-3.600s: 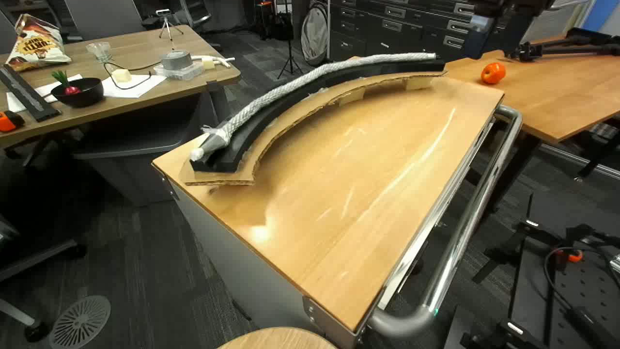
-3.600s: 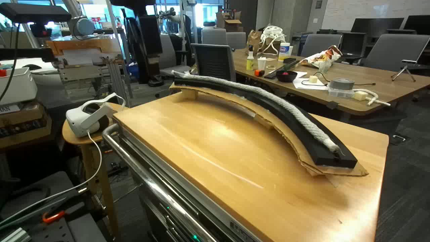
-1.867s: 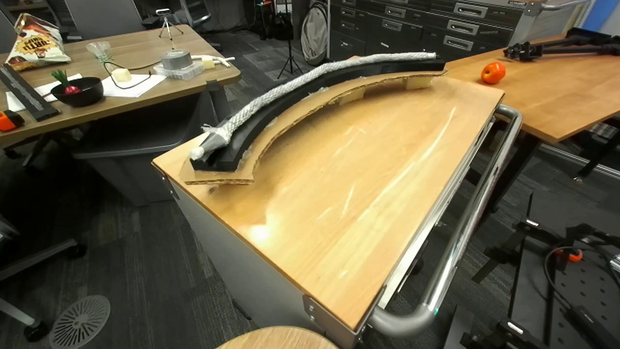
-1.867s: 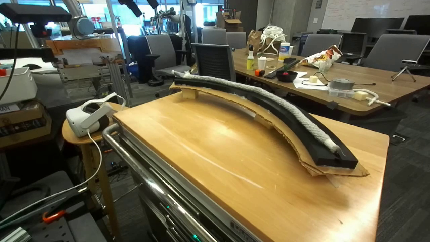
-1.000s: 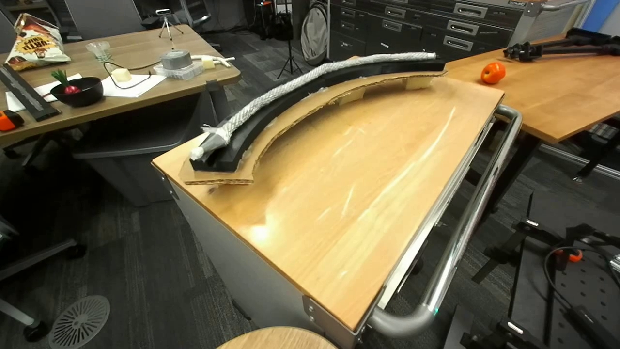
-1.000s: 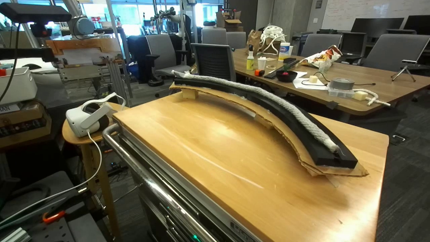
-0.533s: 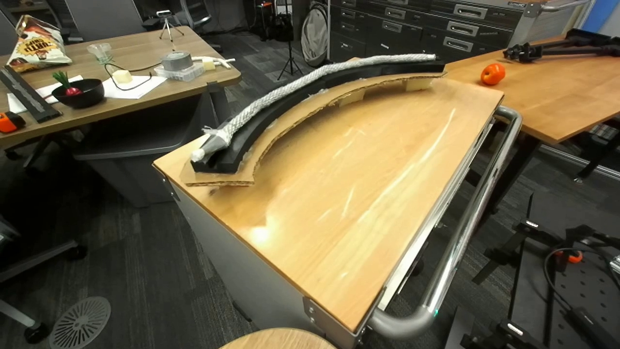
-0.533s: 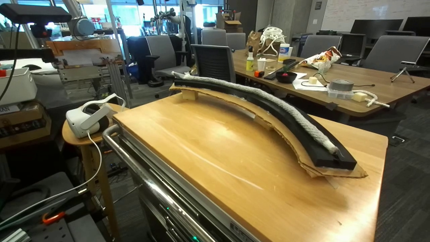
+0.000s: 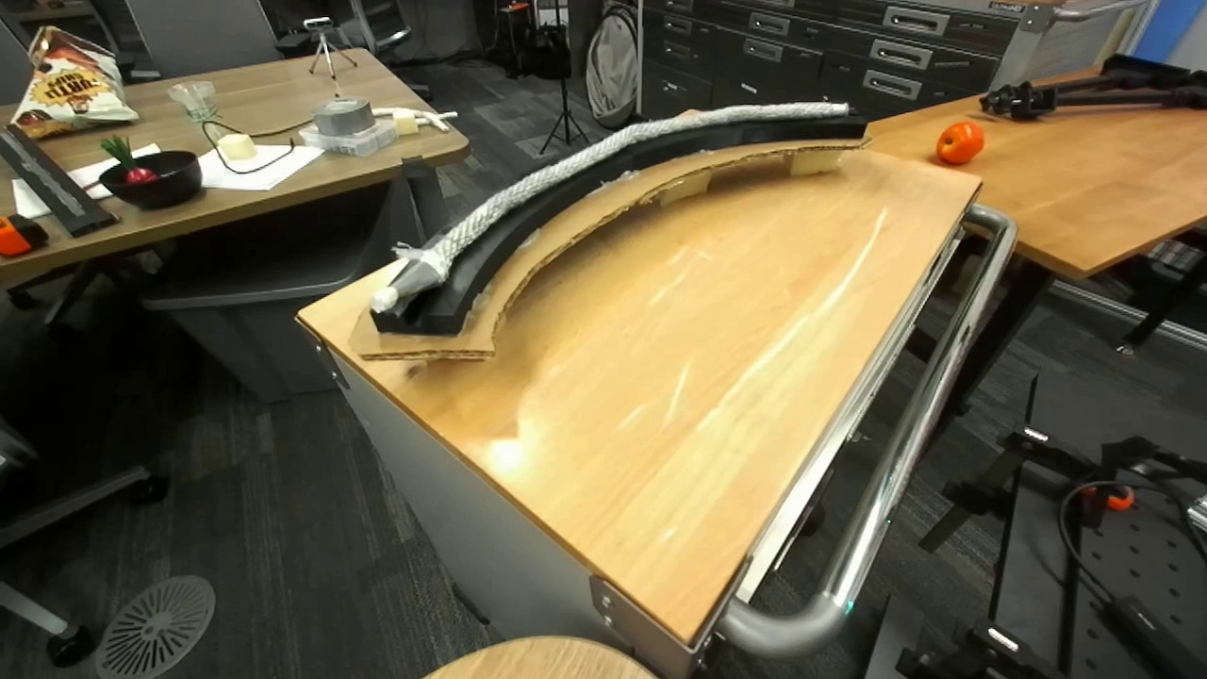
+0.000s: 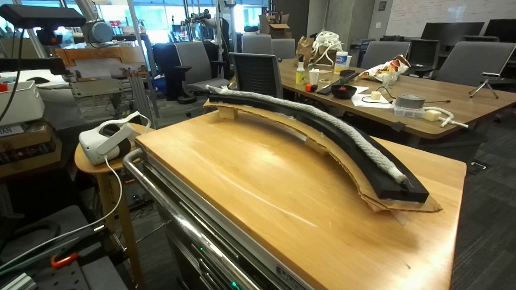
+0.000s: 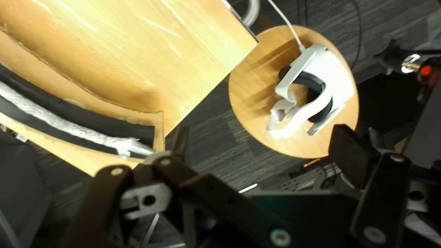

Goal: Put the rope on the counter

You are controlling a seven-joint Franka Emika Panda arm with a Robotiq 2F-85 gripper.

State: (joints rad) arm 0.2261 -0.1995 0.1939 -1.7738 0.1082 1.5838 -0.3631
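Pincer [image 11: 264, 147] is spread wide; the rope [image 10: 310, 109] is laid along the channel [image 10: 342, 141] above the bench [image 10: 282, 181], presumably to guide its curve

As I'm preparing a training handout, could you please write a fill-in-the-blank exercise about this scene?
The curved channel under the rope is ____ in colour.
Its base, above the counter, is made of corrugated ____.
In the wrist view, the gripper is ____, not shut.

Missing words: black; cardboard; open.

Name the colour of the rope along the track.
The rope is whitish grey, clearest in an exterior view.
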